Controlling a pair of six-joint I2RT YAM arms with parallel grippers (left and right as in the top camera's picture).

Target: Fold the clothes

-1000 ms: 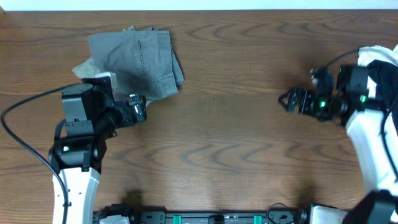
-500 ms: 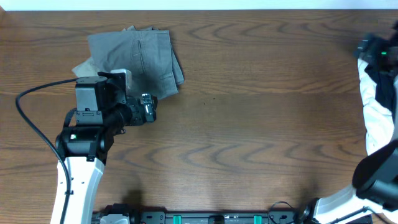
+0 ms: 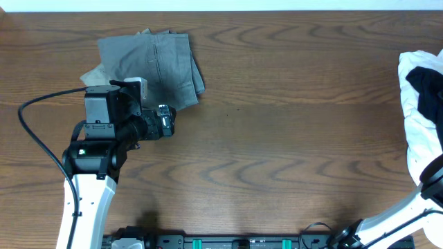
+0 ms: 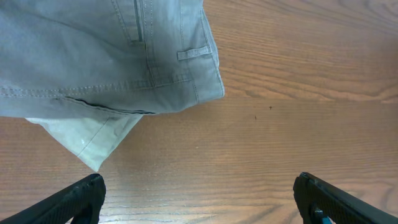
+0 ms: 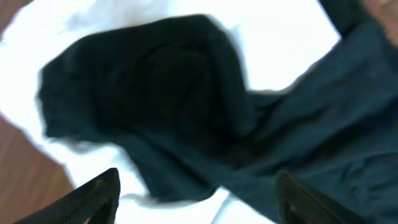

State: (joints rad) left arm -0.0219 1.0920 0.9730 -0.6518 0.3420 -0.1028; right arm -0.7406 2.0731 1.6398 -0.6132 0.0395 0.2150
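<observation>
Grey trousers [image 3: 149,66] lie folded on the counter [image 3: 277,152] toward its far left corner. A pale pocket lining [image 4: 87,140] protrudes from under their near edge, and a belt loop [image 4: 194,54] shows at the waistband corner. The left fingers [image 4: 78,198] are spread wide and hold nothing; they sit over bare wood just short of the trousers. A green indicator light [image 3: 82,151] is lit on the left arm [image 3: 90,194]. A pile of white fabric [image 3: 415,138] with a black garment [image 3: 423,86] on it lies at the counter's right edge. The right fingers [image 5: 99,190] are parted above the black garment and grip nothing. That view is blurred, so whether they touch the fabric cannot be told.
</observation>
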